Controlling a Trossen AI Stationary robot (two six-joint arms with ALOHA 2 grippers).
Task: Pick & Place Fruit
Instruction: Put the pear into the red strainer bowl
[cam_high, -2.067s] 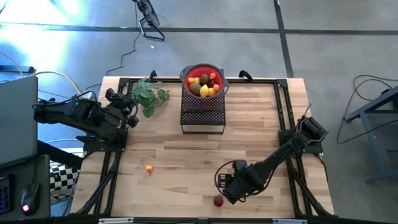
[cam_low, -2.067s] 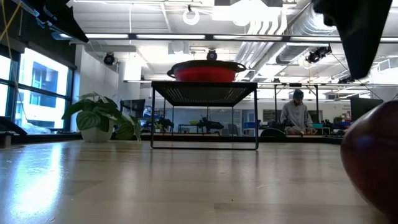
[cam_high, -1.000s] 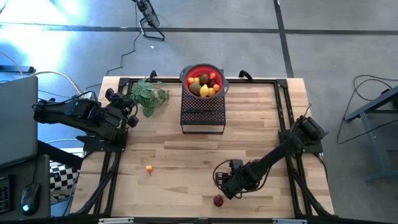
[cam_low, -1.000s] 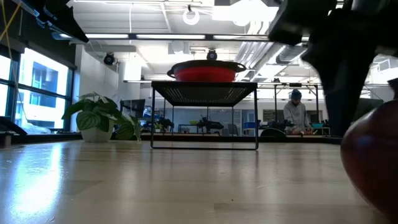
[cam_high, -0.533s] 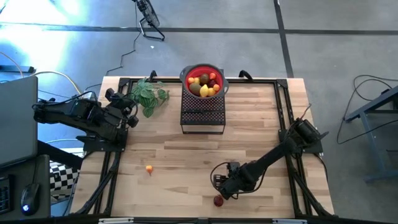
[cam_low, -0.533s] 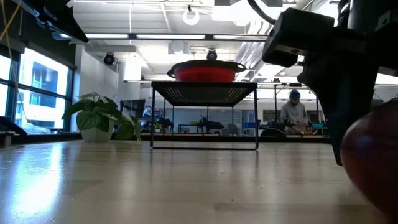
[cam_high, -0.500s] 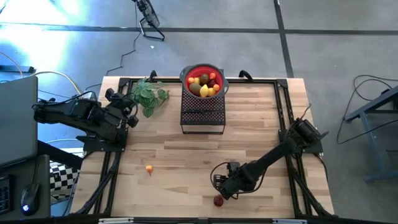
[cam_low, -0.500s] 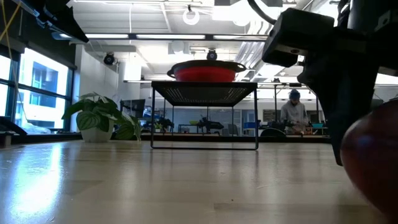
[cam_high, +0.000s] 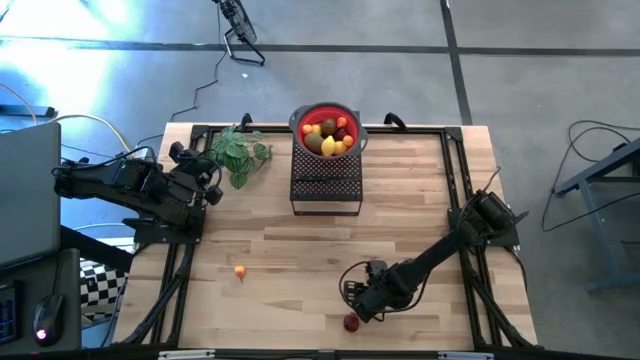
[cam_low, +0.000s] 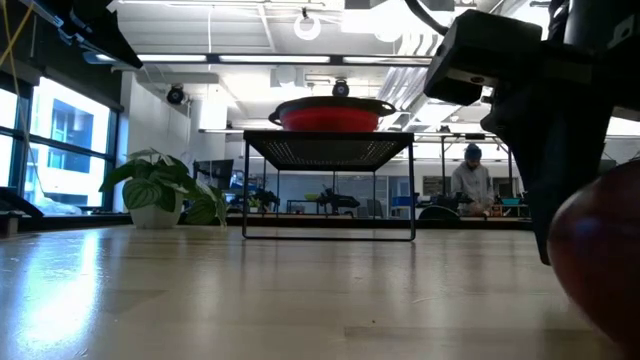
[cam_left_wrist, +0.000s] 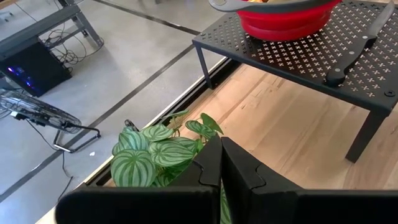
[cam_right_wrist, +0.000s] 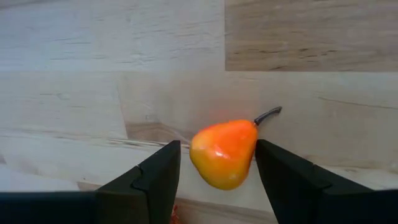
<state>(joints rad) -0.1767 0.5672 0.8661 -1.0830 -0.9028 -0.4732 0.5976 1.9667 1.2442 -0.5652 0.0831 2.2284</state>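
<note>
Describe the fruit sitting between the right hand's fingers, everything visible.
The fruit is small, pear-shaped and glossy, orange shading to red, plastic-looking, with a short dark stem at its narrow end. It looks whole and lies on its side on the wooden table, near the front edge. The open right hand straddles it: one finger stands just clear, the other is too close to tell contact.

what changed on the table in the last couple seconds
The right gripper, open, moved down and now brackets the red fruit without gripping it. Nothing was taken or released. The left gripper, the small orange fruit and the red bowl of fruit stayed put.
</note>
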